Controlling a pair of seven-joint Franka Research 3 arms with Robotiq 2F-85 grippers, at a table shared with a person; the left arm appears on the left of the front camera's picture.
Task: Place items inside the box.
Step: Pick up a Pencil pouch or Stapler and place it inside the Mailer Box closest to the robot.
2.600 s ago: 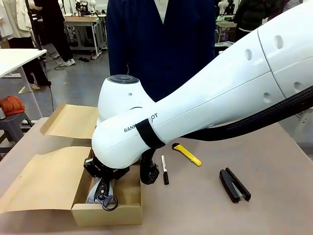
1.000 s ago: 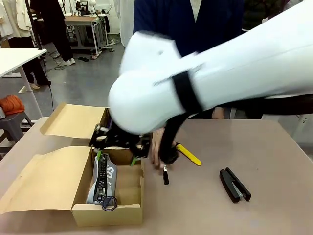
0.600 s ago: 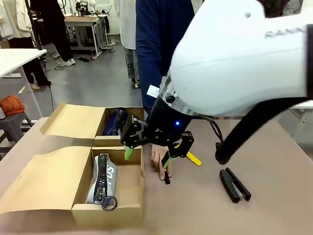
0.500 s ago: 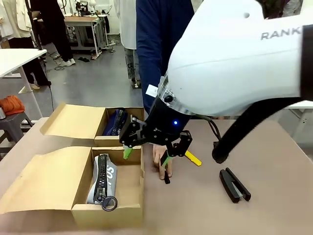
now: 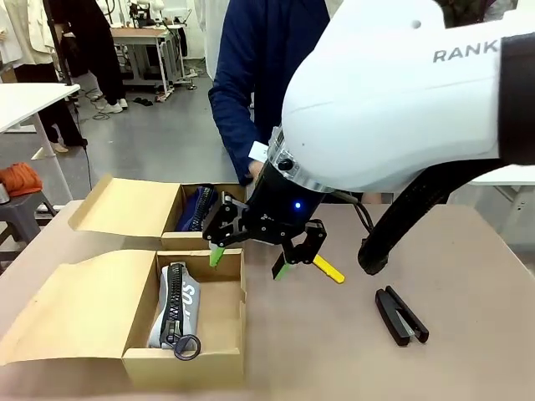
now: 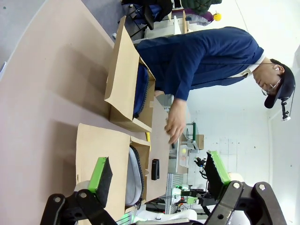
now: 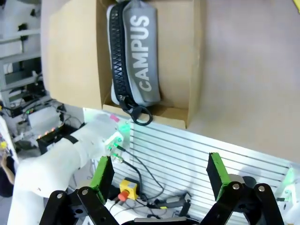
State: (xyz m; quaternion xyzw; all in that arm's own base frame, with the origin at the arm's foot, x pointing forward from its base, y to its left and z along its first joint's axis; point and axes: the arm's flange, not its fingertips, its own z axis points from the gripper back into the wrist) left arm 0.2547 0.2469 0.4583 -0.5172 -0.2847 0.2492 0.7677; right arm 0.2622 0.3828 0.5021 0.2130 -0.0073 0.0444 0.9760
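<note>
Brown table (image 5: 334, 355) | right hand (image 5: 248, 261) fingers spread apart | grey zip pouch (image 5: 177, 302) in box (image 5: 184, 364), left of hand, not touching

The right gripper (image 5: 248, 261) hides part of the yellow utility knife (image 5: 330, 270) from us. We see the navy zip pouch (image 5: 197, 207) half hidden by its box (image 5: 194, 241).

Near box (image 5: 184, 366) holds pouch (image 5: 175, 305); far box (image 5: 188, 241) behind holds second pouch (image 5: 199, 207); knife (image 5: 328, 269) right of boxes; stapler (image 5: 401, 316) farther right.

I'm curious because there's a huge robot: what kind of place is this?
Probably a robot workshop or lab: a big white robot arm reaches over a brown table, with a wooden workbench behind.
</note>
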